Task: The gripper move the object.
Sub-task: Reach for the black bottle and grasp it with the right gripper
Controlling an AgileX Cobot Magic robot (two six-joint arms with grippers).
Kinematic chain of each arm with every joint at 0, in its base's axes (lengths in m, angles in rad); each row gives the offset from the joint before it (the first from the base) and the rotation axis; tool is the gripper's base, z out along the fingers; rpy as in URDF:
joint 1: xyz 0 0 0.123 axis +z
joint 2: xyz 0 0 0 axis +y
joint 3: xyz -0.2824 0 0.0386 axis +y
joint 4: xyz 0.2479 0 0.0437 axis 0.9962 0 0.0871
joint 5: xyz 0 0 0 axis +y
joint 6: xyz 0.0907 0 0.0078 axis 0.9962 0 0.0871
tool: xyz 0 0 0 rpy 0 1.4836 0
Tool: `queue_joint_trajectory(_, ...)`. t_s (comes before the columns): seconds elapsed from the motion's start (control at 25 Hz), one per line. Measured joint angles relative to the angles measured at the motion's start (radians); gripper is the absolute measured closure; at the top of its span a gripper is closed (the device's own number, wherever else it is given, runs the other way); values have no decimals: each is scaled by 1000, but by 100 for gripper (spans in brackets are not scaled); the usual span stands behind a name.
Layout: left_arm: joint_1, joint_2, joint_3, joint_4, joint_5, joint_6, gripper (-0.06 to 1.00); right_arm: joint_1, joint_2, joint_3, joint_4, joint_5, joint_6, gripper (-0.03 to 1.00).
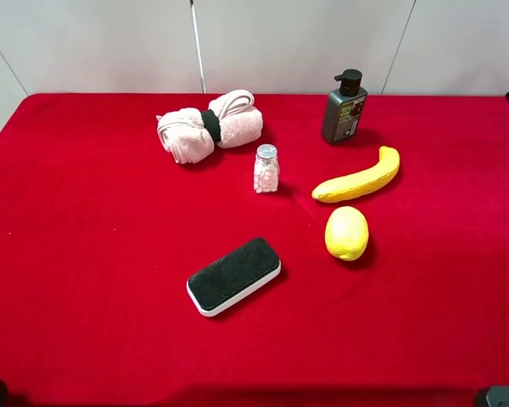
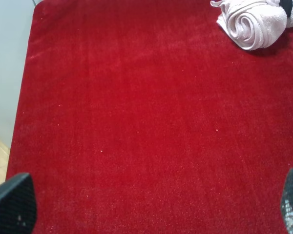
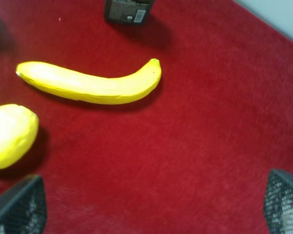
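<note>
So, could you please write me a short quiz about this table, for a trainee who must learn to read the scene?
1. True or false: the pump bottle stands upright on the red cloth.
2. How many yellow fruits lie on the cloth? A: one. B: two. C: three.
3. Fill in the missing word: in the right wrist view, the right tool holds nothing and its jaws are ____.

Key:
1. True.
2. B: the banana and the lemon.
3. Open.
</note>
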State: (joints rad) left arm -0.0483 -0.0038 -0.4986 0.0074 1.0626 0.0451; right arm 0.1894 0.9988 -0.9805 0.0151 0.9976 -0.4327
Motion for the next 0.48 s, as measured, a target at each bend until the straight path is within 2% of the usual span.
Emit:
queue_joint_trajectory(0.32, 0, 0, 0, 0, 0, 0, -5, 1, 204, -132, 0, -1, -150, 27)
queue_joint_trajectory(0.48, 0, 0, 0, 0, 0, 0, -5, 37, 295, -199, -8, -2, -243, 27)
